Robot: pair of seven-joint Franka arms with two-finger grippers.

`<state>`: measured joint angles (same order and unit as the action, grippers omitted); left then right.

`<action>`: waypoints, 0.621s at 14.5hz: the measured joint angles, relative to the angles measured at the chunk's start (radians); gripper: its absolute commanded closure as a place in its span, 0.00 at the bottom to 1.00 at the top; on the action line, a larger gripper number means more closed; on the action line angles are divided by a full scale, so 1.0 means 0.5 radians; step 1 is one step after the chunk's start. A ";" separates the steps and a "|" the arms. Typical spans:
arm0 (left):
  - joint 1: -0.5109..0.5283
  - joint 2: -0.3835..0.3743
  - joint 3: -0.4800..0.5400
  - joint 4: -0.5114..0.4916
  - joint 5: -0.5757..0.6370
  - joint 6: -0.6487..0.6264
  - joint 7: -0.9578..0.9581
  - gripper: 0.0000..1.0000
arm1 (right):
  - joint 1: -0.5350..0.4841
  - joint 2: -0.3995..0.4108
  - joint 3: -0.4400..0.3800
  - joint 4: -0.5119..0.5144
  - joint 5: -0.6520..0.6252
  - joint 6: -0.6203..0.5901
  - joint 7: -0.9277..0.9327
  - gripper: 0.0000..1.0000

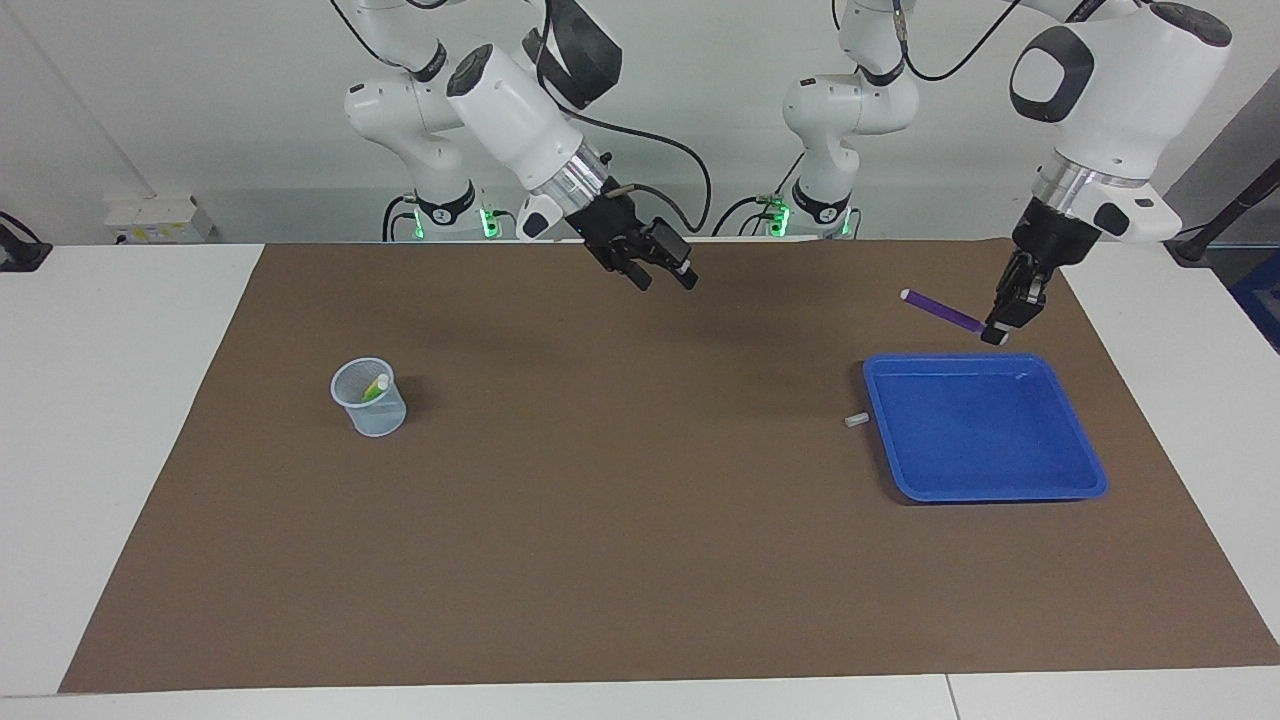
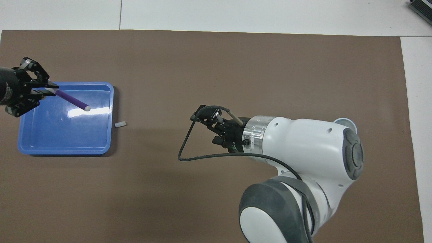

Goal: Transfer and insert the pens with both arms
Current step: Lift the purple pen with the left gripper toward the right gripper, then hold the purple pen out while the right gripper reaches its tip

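On the brown tabletop (image 1: 640, 560), my left tool (image 1: 996, 325) clamps the purple pen (image 1: 942, 311); I would level it toward the wide-open right tool (image 1: 668, 276).

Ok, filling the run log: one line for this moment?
left gripper: shut on purple pen, over tray | right gripper: open, empty, mid-mat | cup: green pen

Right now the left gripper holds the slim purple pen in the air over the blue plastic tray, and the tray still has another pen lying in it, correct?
Not quite. The left gripper does hold the slim purple pen in the air over the blue plastic tray, but the facing view shows no other pen in the tray.
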<state>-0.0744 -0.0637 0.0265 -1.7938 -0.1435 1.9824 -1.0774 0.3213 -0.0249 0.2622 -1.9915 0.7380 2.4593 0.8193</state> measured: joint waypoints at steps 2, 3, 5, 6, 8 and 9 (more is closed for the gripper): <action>-0.068 -0.029 -0.002 0.000 0.026 0.000 -0.222 1.00 | 0.001 0.001 -0.002 0.000 0.092 0.036 0.005 0.00; -0.104 -0.038 -0.001 0.000 0.058 -0.001 -0.339 1.00 | 0.001 0.001 -0.003 0.000 0.116 0.041 0.024 0.00; -0.191 -0.047 -0.002 -0.002 0.133 -0.005 -0.580 1.00 | 0.022 0.003 -0.002 0.002 0.168 0.085 0.066 0.00; -0.240 -0.050 -0.003 -0.006 0.172 -0.009 -0.689 1.00 | 0.049 0.007 -0.002 0.002 0.191 0.159 0.079 0.00; -0.343 -0.055 -0.005 -0.013 0.247 -0.021 -0.887 1.00 | 0.104 0.019 -0.001 0.002 0.206 0.252 0.123 0.00; -0.391 -0.056 -0.006 -0.014 0.278 -0.030 -0.982 1.00 | 0.124 0.023 0.000 0.002 0.206 0.271 0.143 0.00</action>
<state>-0.2699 -0.0917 0.0234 -1.8006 -0.0045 1.9674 -1.5683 0.3833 -0.0133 0.2622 -1.9905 0.8408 2.5946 0.8910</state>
